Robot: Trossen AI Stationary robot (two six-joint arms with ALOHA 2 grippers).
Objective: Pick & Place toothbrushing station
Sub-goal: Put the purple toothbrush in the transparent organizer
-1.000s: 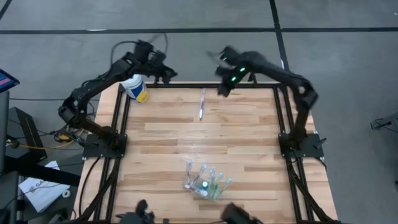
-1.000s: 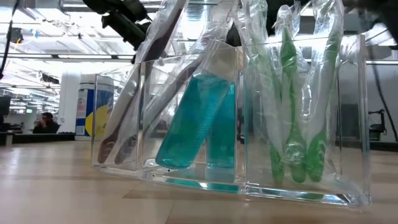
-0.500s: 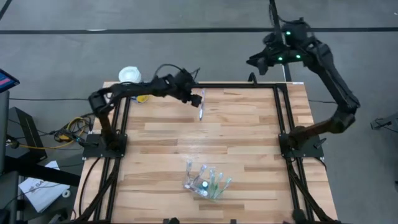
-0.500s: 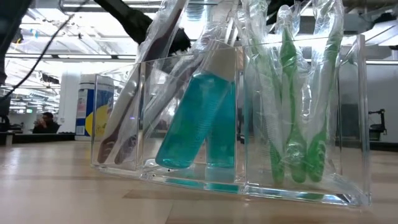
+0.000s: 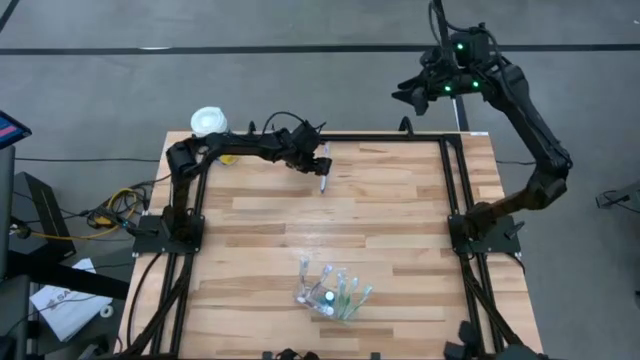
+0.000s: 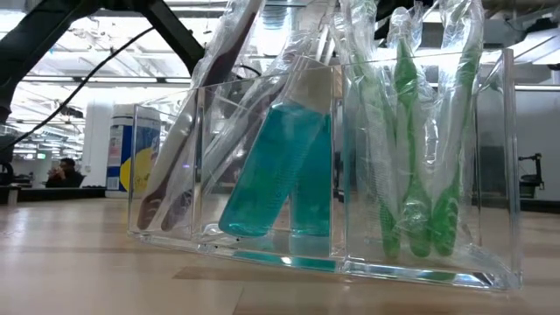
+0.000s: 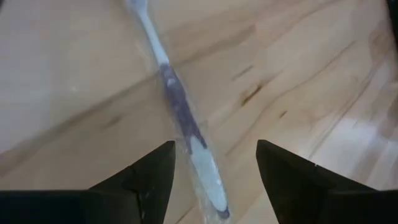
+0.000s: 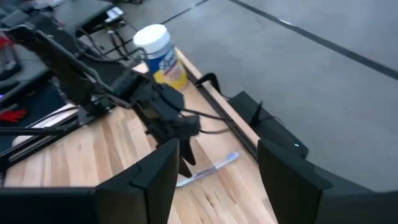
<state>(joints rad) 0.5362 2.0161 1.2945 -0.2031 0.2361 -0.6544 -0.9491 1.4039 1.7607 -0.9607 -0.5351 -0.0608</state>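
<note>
Wooden slats make up the table, and at its far left corner stands a white-capped canister with a yellow label, which plays no part in this job. Just right of it, the left gripper is stretched low over the far edge of the table, its fingers spread with a loose toothbrush lying flat between them (wrapped in clear film, purple in the middle, white toward the near end). The fingers do not touch it yet.

Nearer the front edge, well apart from that brush, sits the clear plastic holder with its green toothbrushes and teal tubes standing in their compartments.

Far right, the right gripper hangs high beyond the table's back edge with its fingers apart, holding nothing; it looks to be waiting.

The step in hand seems to be picking up the stray brush. To do it well, the left gripper should settle straight down with the handle centred between its fingers, close on the thicker purple part rather than the slippery film edge, and lift level so the brush does not swing.
</note>
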